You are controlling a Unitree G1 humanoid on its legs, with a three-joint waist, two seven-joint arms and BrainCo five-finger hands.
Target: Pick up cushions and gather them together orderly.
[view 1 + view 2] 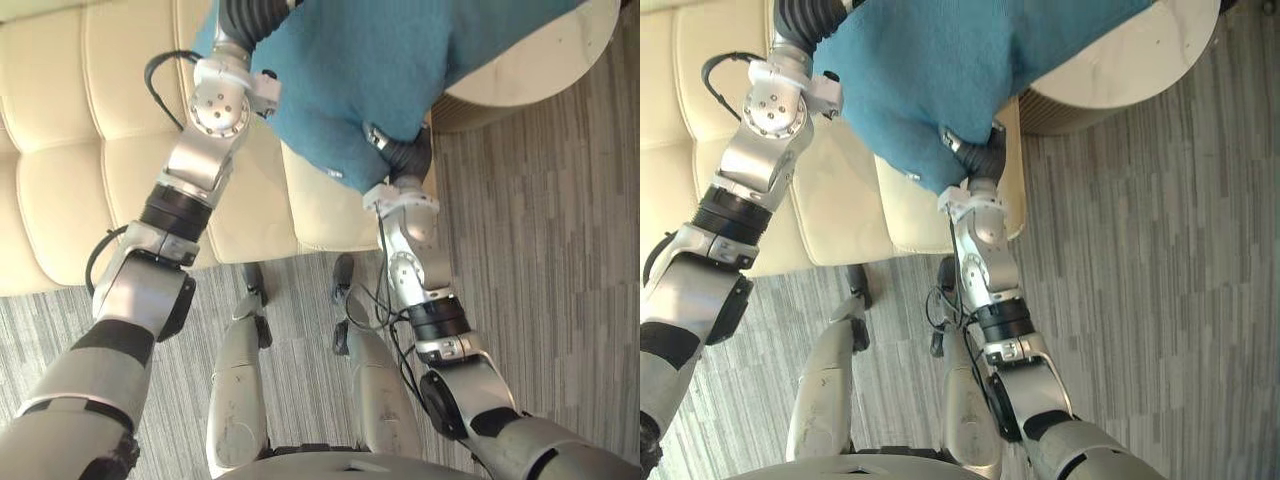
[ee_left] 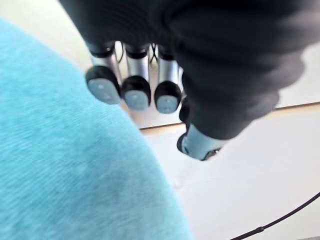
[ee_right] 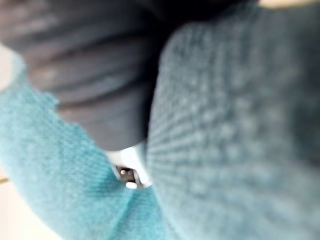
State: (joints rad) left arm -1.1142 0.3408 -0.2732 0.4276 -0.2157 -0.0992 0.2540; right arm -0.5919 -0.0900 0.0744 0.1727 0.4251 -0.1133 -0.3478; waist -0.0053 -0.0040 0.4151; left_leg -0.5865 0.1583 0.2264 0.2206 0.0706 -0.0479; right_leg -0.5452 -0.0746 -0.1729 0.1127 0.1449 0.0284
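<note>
While the teal cushion (image 1: 350, 70) hangs in the upper centre of the frame, lifted clear of the cream sofa (image 1: 80, 120) on the left and partly overlapping the round white table (image 1: 540, 60) at upper right, it appears to be gripped by the right hand at its lower corner, with the left hand only beside it. In the left wrist view the left robot hand (image 2: 135, 90) has its fingers (image 2: 102, 87) loose and side by side at the cushion's edge, thumb apart, with no fabric pinched between them. The right robot hand (image 1: 408, 155) goes in under the cushion's lower corner at mid-frame. Its wrist view shows teal knit pressed all round it, so I cannot tell how it holds. The main risk, as I judge it, is a slip. A soft cushion held at one corner gives way if the right hand eases, and it would then drop onto the grey striped floor (image 1: 560, 300) at lower right. The drooping lower corner suggests the weight already sits unevenly. A wide swing toward the upper right could also drag the cushion across the table's rim.
</note>
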